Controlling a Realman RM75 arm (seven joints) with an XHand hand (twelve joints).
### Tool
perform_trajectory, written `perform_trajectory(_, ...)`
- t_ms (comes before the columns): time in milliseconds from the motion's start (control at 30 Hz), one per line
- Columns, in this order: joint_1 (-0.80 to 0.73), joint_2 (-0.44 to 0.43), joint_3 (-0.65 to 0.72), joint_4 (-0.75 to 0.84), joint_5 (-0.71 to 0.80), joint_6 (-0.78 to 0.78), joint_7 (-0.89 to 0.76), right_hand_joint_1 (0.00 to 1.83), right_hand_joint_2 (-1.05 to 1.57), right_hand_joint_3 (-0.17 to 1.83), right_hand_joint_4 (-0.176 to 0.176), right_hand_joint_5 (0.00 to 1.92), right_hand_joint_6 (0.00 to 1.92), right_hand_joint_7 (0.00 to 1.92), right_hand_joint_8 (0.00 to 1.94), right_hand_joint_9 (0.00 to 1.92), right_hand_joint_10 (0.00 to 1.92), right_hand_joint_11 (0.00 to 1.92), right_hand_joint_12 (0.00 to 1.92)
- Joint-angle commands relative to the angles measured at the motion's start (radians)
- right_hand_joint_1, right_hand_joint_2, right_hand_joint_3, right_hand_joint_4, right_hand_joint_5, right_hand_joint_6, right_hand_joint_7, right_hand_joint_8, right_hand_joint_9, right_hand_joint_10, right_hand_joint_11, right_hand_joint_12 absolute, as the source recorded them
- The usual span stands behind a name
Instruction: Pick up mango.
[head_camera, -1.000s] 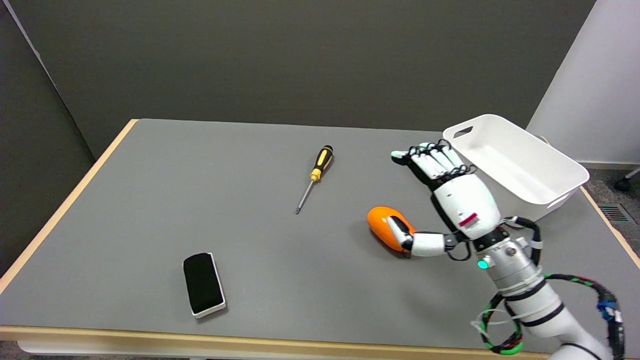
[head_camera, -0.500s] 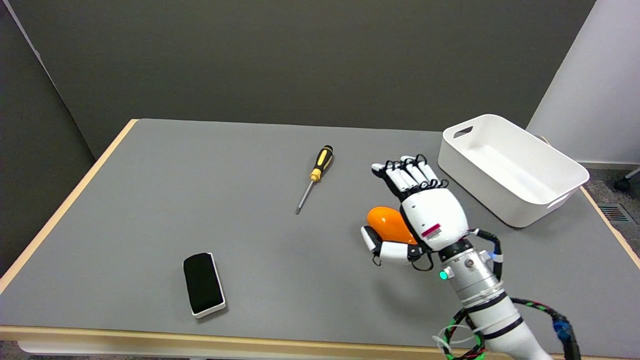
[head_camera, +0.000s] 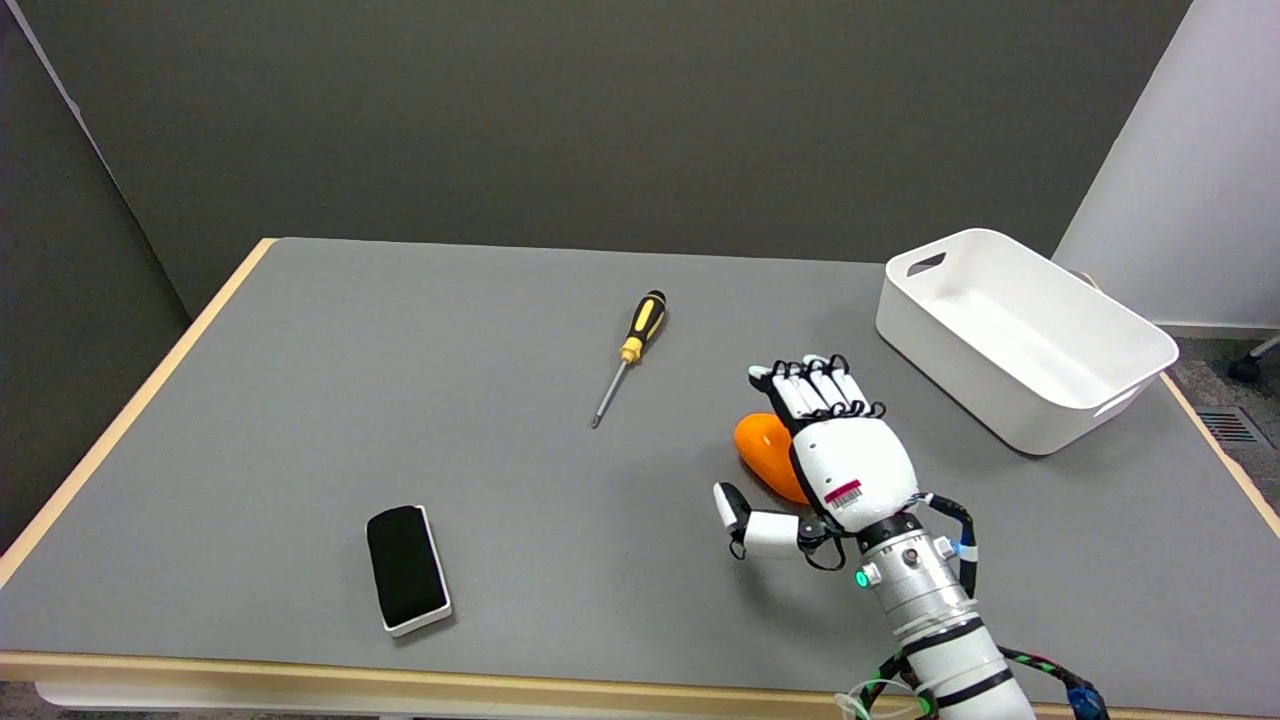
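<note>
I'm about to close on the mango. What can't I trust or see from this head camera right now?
- Mango: its right part is hidden behind the right hand.
- Contact: the palm faces away, so whether the fingers touch the mango cannot be told.
- Hand height above the table: one view only, not readable.
- White bin: its near wall hides part of the floor inside.
- Right arm: cut off by the bottom edge.

Bare grey tabletop (head_camera: 400, 330) lies left of the right hand (head_camera: 835, 460); the white rectangular plastic bin (head_camera: 1020, 335) stands to its upper right
</note>
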Motion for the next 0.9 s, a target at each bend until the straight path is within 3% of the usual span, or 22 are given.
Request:
perform_trajectory(33, 0.096, -0.022, -0.051, -0.080, 0.163, -0.028, -0.072, 0.51, 0.59, 0.92, -0.100, 0.17, 0.45, 0.24, 0.46, 0.09, 0.77, 0.00, 0.57)
perform_trajectory(167, 0.136, -0.016, -0.049, -0.091, 0.164, -0.071, -0.072, 0.54, 0.65, 0.78, -0.104, 0.20, 0.39, 0.28, 0.37, 0.07, 0.81, 0.00, 0.57)
perform_trajectory(800, 0.137, -0.003, -0.046, -0.137, 0.242, -0.073, -0.067, 0.52, 0.64, 0.78, -0.106, 0.20, 0.39, 0.28, 0.37, 0.07, 0.82, 0.00, 0.56)
perform_trajectory(867, 0.135, -0.002, -0.048, -0.138, 0.239, -0.067, -0.065, 0.50, 0.58, 0.92, -0.106, 0.17, 0.45, 0.24, 0.46, 0.10, 0.79, 0.00, 0.55)
perform_trajectory(900, 0.135, -0.002, -0.048, -0.139, 0.236, -0.061, -0.064, 0.51, 0.61, 0.86, -0.106, 0.18, 0.43, 0.26, 0.43, 0.11, 0.82, 0.00, 0.55)
